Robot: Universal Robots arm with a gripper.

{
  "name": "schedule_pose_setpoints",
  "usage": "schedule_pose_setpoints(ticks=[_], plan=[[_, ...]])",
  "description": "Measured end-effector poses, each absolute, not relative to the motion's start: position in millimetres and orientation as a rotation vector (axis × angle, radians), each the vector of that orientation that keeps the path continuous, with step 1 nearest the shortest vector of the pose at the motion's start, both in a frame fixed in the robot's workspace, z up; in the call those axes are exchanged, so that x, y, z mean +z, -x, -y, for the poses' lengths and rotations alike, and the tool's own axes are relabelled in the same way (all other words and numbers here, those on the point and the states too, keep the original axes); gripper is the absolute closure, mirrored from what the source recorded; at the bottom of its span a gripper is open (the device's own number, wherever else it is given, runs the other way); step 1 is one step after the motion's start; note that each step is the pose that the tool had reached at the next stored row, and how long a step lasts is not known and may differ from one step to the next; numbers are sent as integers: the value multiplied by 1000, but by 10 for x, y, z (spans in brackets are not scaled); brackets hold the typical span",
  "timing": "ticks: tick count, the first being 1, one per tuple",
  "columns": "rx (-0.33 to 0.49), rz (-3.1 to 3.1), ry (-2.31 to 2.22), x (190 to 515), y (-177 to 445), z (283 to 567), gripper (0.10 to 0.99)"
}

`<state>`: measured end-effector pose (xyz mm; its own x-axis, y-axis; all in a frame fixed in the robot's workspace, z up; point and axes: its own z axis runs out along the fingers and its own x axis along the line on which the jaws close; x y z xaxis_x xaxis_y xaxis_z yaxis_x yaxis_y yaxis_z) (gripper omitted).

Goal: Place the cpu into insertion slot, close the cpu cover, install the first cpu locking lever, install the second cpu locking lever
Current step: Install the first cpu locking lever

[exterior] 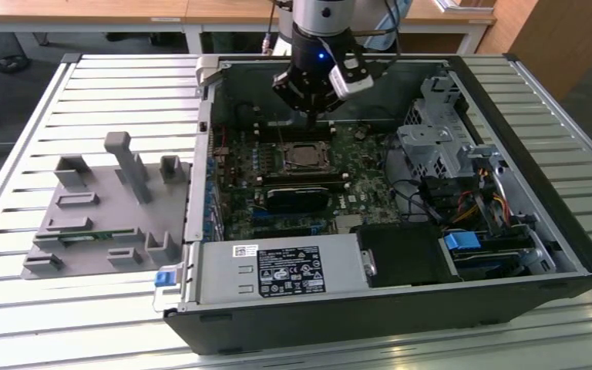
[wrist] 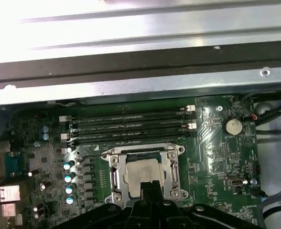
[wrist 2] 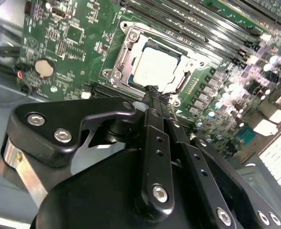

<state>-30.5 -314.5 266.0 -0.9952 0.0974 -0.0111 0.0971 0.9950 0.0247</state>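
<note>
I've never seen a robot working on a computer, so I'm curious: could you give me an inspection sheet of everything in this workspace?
Surface: slatted metal table carrying an open computer case.
Job's things: cpu lies in the insertion slot on the green board; cpu cover lies flat around it.
Clutter: grey holder tray beside the case, at the exterior view's left.
Grippers: hand shut, its tip over the slot's edge, nothing seen held.
Cables: orange and yellow wires inside the case, at the exterior view's right.
Surroundings: wooden desks behind the table.
</note>
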Motion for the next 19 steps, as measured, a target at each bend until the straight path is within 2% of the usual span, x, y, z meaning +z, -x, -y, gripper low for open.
schedule_pose_setpoints(ticks=[19], plan=[[50,-3116,-150,2640,778,3145,980]])
